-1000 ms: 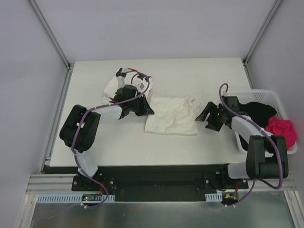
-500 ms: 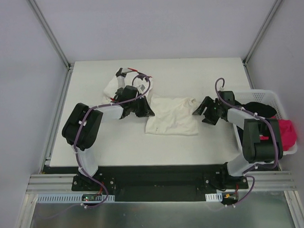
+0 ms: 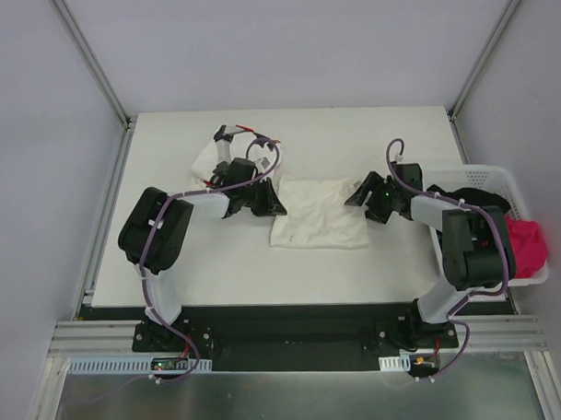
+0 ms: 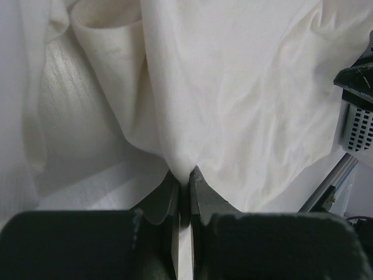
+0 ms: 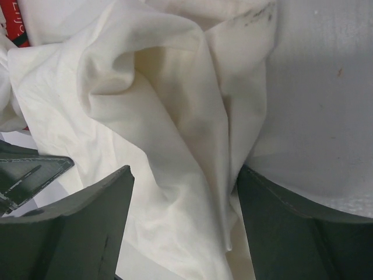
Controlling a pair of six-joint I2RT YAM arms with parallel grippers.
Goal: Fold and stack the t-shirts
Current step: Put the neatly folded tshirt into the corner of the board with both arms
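Observation:
The plain cream-white t-shirt (image 3: 317, 213) lies roughly folded mid-table. My left gripper (image 3: 273, 203) is at its left edge, shut on a pinch of that cloth (image 4: 192, 116). My right gripper (image 3: 358, 194) is at its right edge, open, its fingers (image 5: 87, 221) straddling a raised fold of the shirt (image 5: 175, 146). A second white t-shirt with red marks (image 3: 210, 157) lies bunched behind the left arm; its print is mostly hidden.
A white perforated basket (image 3: 532, 273) stands at the table's right edge with black cloth (image 3: 474, 203) and pink cloth (image 3: 526, 238) in it. The table's front edge runs just before the arm bases.
My right gripper has moved left from near the basket to the cream shirt's right edge. My left gripper has stayed on the shirt's left edge.

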